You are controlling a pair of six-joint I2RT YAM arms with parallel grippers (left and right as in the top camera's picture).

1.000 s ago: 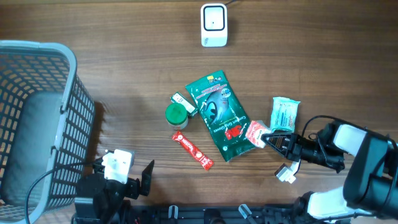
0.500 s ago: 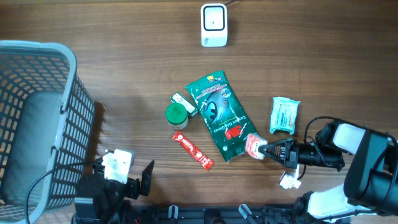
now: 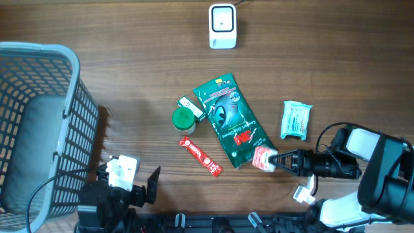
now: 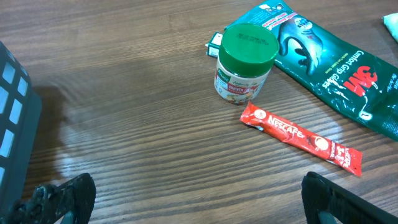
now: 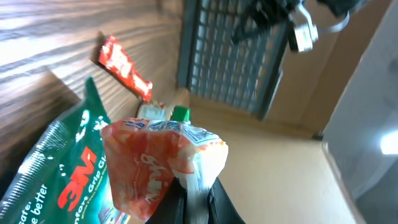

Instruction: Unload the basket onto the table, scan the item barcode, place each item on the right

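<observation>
The small sachet is red-orange and white, crinkled and puffy, with pale lettering on its red part (too blurred to read in the right wrist view). One end is pinched between the closed fingers of the right gripper. It is near the tabletop's front edge, toward the right, right beside the lower corner of the green 3M pouch. From above I cannot tell whether it touches the pouch or the wood. Which face carries a barcode cannot be made out.

The left gripper stands wide open and empty at the front left, beside the grey basket, with its fingertips in view.

The tabletop is dark wood grain. A white scanner stands at the middle of the back edge. A plain beige surface lies beyond the table.
</observation>
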